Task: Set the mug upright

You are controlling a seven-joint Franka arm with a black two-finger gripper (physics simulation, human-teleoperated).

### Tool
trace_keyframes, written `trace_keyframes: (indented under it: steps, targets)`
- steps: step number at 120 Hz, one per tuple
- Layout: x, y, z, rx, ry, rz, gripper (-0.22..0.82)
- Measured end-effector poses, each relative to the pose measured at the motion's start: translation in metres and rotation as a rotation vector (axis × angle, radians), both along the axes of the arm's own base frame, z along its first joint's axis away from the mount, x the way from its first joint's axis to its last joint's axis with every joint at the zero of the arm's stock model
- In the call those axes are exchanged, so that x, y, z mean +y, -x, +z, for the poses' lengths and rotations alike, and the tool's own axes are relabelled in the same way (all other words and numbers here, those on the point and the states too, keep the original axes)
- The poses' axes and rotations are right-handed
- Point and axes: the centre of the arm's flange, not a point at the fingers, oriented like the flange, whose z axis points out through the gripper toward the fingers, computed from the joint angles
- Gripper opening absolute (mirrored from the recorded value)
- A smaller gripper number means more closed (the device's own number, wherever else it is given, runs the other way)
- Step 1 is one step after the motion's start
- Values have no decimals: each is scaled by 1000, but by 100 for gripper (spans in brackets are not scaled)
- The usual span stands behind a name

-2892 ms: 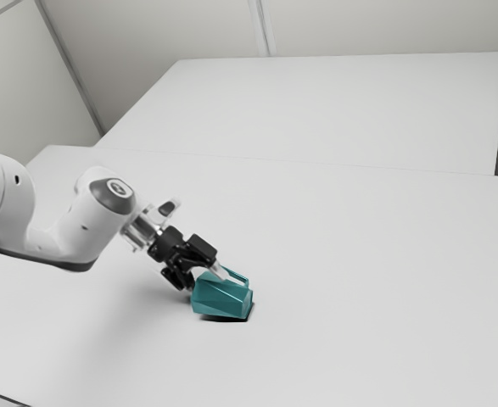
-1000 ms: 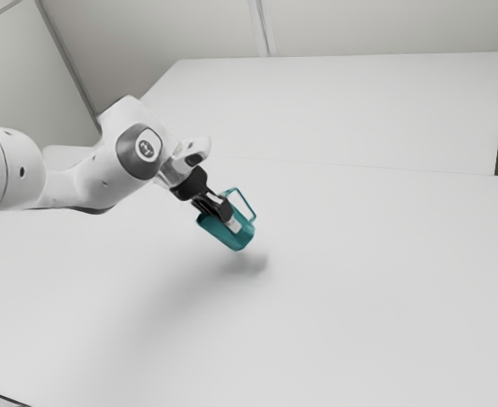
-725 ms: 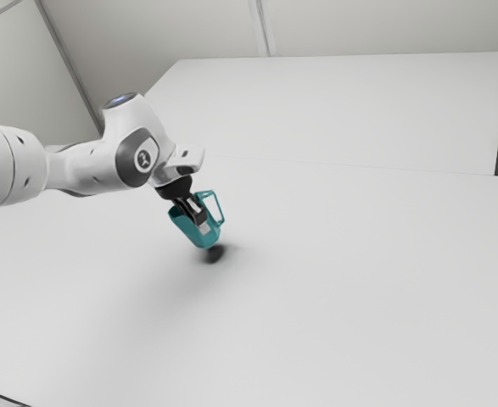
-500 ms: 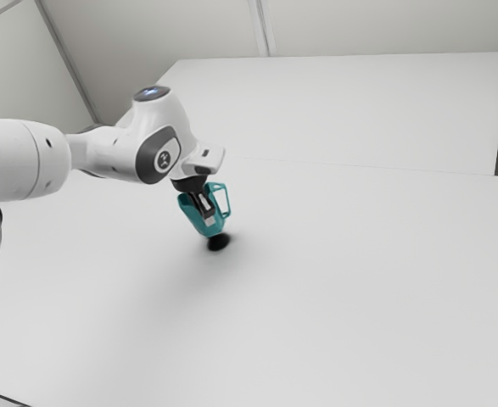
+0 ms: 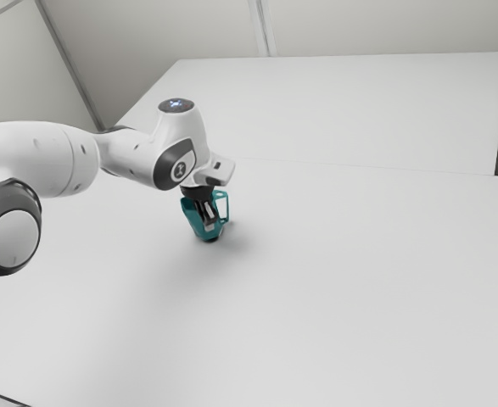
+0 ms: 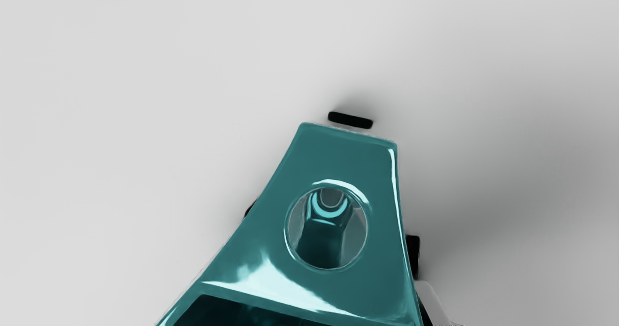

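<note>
A white robot arm (image 5: 53,158) reaches in from the left of the exterior view, its black tool (image 5: 209,222) pointing down and gripping a teal mug (image 5: 194,222) left of the frame's center. The tool's two fingers stand apart by the width of the mug's body and press it from both sides. The mug sits mouth up with a slight lean, its angular handle (image 5: 226,206) facing the exterior view's right, its base just above or on the white tabletop (image 5: 342,280); which of the two, one cannot tell. A dark shadow lies under the base. In the wrist view, glossy teal surrounds a round opening (image 6: 327,248), and a short black bar (image 6: 350,120) lies just beside the mug's narrow end
</note>
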Motion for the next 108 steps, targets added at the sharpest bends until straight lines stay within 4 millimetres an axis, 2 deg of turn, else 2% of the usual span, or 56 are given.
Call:
trace_keyframes:
  steps: [16,25,36,52,67,81,98,108]
  targets:
    - [0,0,0,3,13,8,18]
    - [0,1,2,4,17,10,31]
    - [0,1,9,-5,23,12,41]
    - [0,2,36,-37,36,19,50]
    - [0,8,82,-91,65,37,55]
    - [2,23,144,-157,99,75,57]
    - [17,32,212,-187,100,167,59]
    - [28,39,238,-177,95,215,59]
